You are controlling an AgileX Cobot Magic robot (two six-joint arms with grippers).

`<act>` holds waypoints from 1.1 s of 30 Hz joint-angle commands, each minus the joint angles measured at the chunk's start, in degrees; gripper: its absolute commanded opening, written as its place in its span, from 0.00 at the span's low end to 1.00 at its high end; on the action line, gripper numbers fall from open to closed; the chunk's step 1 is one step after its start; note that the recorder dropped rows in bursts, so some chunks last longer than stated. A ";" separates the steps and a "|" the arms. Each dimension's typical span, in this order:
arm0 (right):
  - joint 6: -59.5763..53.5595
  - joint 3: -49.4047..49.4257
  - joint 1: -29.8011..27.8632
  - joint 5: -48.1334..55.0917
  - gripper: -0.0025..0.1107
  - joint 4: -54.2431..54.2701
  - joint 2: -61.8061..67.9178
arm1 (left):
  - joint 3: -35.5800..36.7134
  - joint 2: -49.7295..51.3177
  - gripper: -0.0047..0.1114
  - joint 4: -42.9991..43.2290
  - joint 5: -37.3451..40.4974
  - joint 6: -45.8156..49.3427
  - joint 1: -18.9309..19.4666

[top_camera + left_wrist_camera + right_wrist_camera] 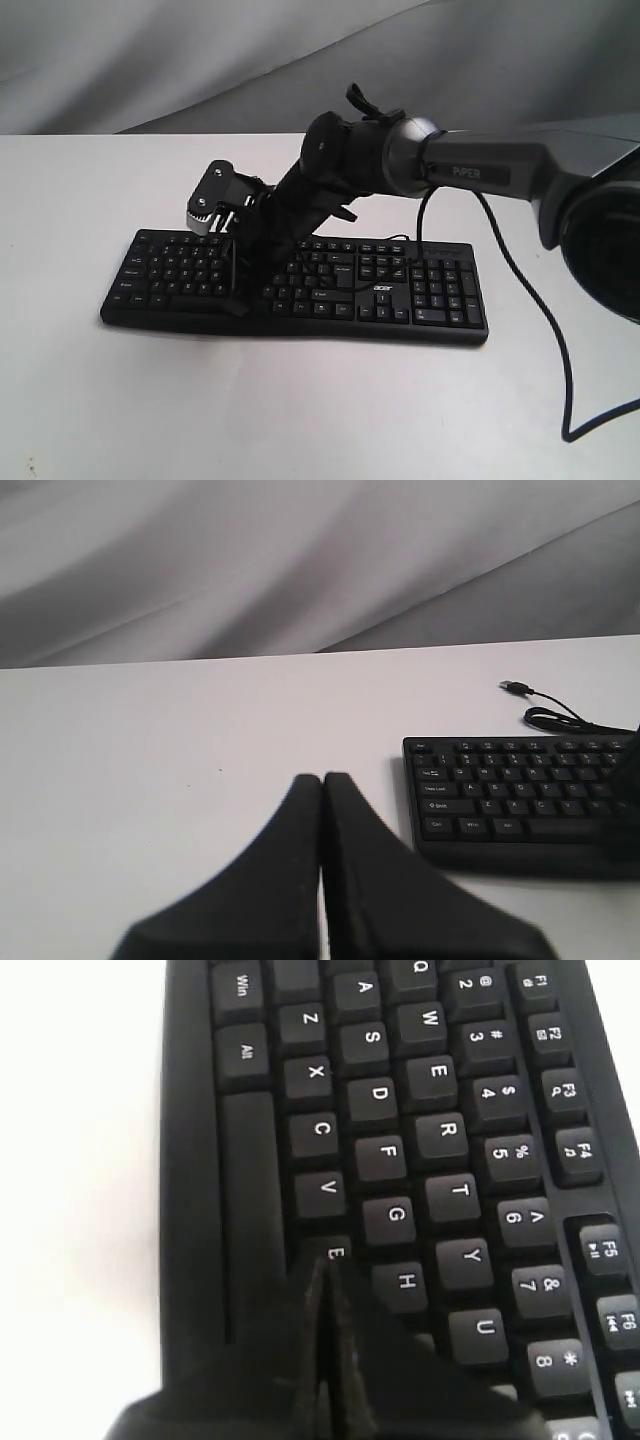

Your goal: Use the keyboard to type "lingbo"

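The black keyboard (pixel 330 297) lies across the middle of the white table, with its acer logo (pixel 383 290) between the letter block and the number pad. My right arm reaches over it from the right. My right gripper (pixel 237 303) is shut, its joined tips pointing down at the letter keys. In the right wrist view the right gripper (pixel 322 1266) rests at the B key (pixel 335 1252), partly covering it, between V and H; whether the key is pressed cannot be told. My left gripper (pixel 322 780) is shut and empty over bare table beside the keyboard (pixel 520 790), near its Ctrl end.
The keyboard's thin USB cable (pixel 548 716) curls on the table behind it, with the plug (pixel 514 687) lying loose. A black cable (pixel 545 330) hangs from the right arm down to the table at the right. Grey cloth backs the table.
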 commanded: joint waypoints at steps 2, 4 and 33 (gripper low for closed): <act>0.23 -0.27 0.15 -0.15 0.02 -0.36 0.75 | 0.28 -0.21 0.04 -0.21 -0.39 -0.12 0.06; 0.23 -0.27 0.15 -0.43 0.02 -0.36 0.81 | 0.28 -0.21 0.04 -0.21 -0.39 -0.12 0.06; 0.66 -4.60 0.15 -1.83 0.02 -1.09 0.92 | 0.28 -0.21 0.04 -0.21 -0.39 -0.12 0.06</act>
